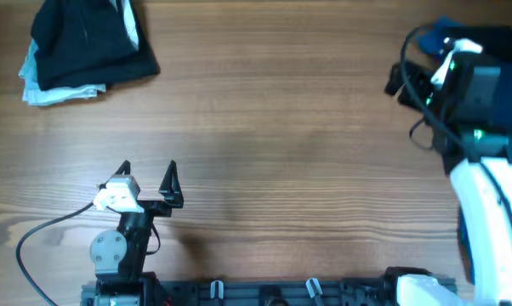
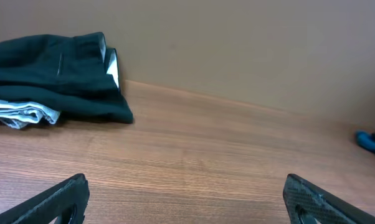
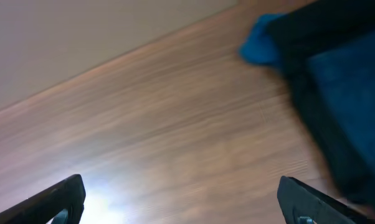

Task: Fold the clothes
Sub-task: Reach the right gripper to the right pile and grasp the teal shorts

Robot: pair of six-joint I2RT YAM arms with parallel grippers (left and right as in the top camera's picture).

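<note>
A folded black garment (image 1: 90, 42) lies on a pale blue-white one (image 1: 56, 92) at the table's far left corner; the left wrist view shows the black one (image 2: 50, 68) over the pale one (image 2: 19, 113). A bright blue garment (image 1: 447, 25) and a dark navy one (image 1: 498, 38) lie at the far right, partly hidden by my right arm. In the right wrist view the bright blue (image 3: 259, 43) and navy (image 3: 352, 87) cloth are ahead to the right. My left gripper (image 1: 148, 174) (image 2: 184, 199) is open and empty near the front. My right gripper (image 1: 402, 64) (image 3: 181, 199) is open and empty over bare wood, left of the cloth.
The wooden table (image 1: 281, 144) runs between the two piles. A black cable (image 1: 43, 234) loops from the left arm's base at the front edge. A plain wall (image 2: 237, 43) stands behind the table's far edge.
</note>
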